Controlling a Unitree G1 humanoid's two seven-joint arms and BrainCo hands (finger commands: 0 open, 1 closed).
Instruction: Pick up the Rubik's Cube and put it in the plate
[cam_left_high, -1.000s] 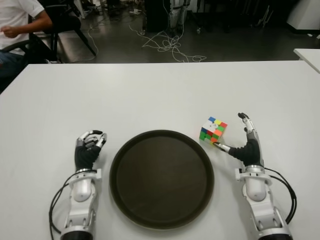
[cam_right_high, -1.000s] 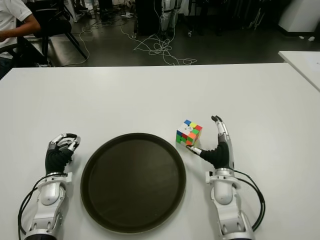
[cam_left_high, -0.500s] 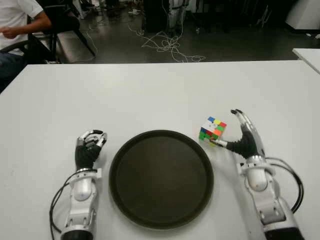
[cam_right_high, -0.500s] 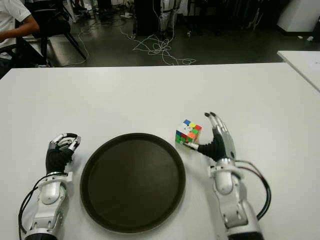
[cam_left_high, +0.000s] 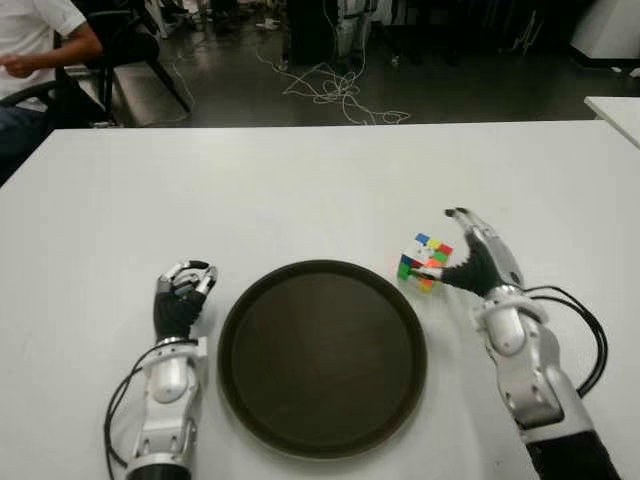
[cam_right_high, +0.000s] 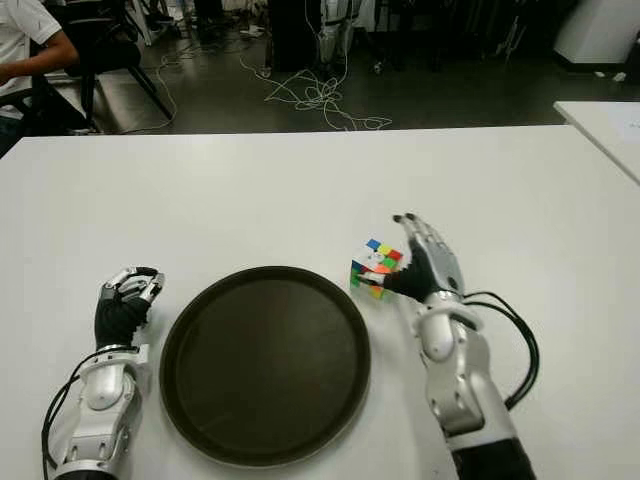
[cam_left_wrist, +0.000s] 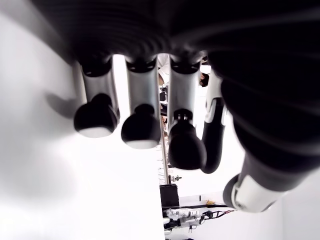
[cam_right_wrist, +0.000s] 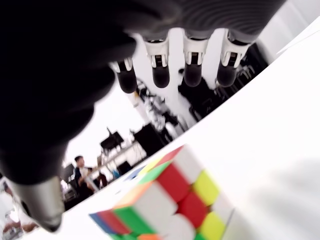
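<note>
A: Where is the cube (cam_left_high: 424, 262)?

B: On the white table (cam_left_high: 300, 190), just beside the far right rim of the dark round plate (cam_left_high: 322, 358). It is outside the plate and sits flat on the table.

A: State of the right hand (cam_left_high: 474, 258)?

B: It is at the cube's right side. The thumb reaches toward the cube's near lower edge, and in the eye views its tip appears to touch it. In the right wrist view the fingers (cam_right_wrist: 192, 74) are extended and spread above the cube, well clear of its faces. Nothing is gripped.

A: And the left hand (cam_left_high: 180, 300)?

B: It shows on the table to the left of the plate, apart from its rim. In the left wrist view its fingers (cam_left_wrist: 141, 131) are curled together with nothing between them.

A: Anything else in the room?

B: A person (cam_left_high: 40, 40) sits on a chair at the far left, beyond the table. Cables (cam_left_high: 335, 90) lie on the floor behind it.
</note>
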